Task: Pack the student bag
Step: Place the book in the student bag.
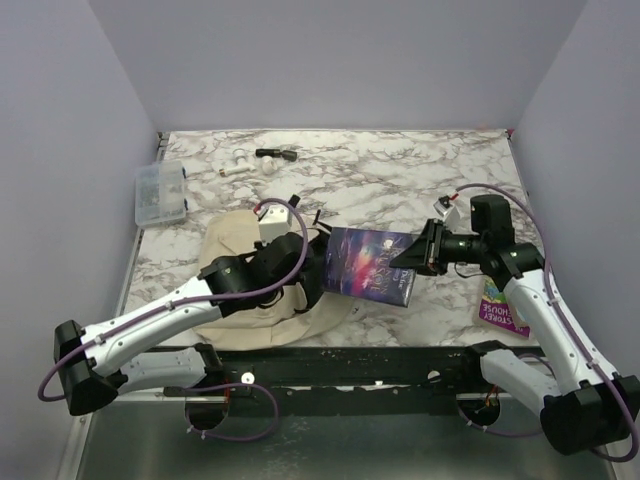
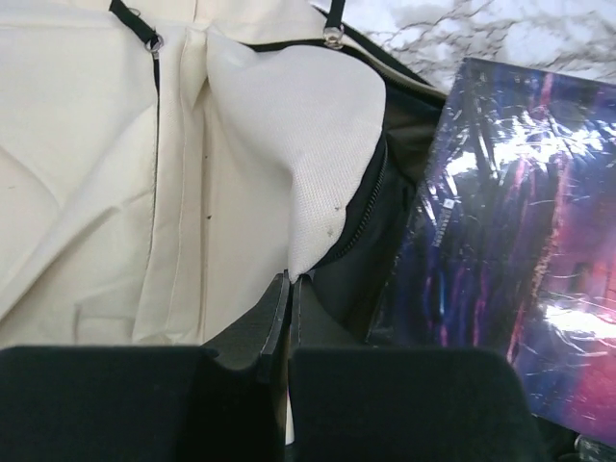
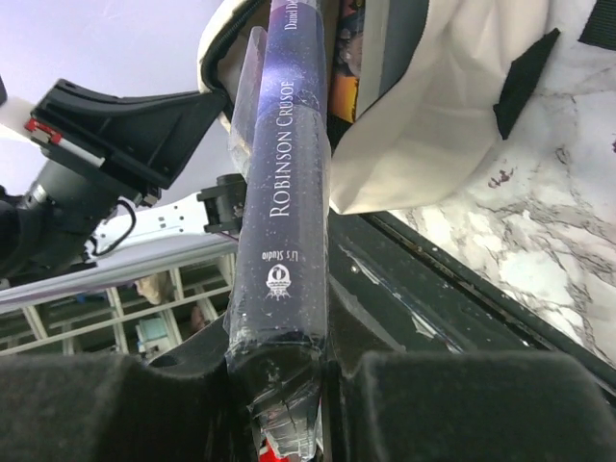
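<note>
The marble-patterned table (image 1: 380, 180) carries everything. On its near left lies the student bag (image 1: 230, 235), a soft beige canvas backpack slumped flat, partly under the left arm, with its dark-lined mouth facing right. The left gripper (image 2: 291, 289) is closed tight on a fold of the bag's pale fabric right at that zippered opening (the cloth rises in a peak out of the pinch). Next in size is a dark blue-purple book (image 1: 370, 265) in glossy clear wrap, its spine reading "Robinson Crusoe". It sits just right of the bag, with its left end at the bag's mouth. The right gripper (image 3: 279, 375) clamps the book's right end between narrowly parted fingers, with the spine toward the wrist camera. Whether the far end is already inside the opening I cannot tell. A thin purple booklet (image 1: 500, 305) lies near the table's right edge, partly hidden by the right arm. A small clear plastic box (image 1: 160, 195) sits at the left edge, beyond the bag. By the far edge are a little black object (image 1: 275, 154) and some white bits (image 1: 235, 165), too small to identify.
</note>
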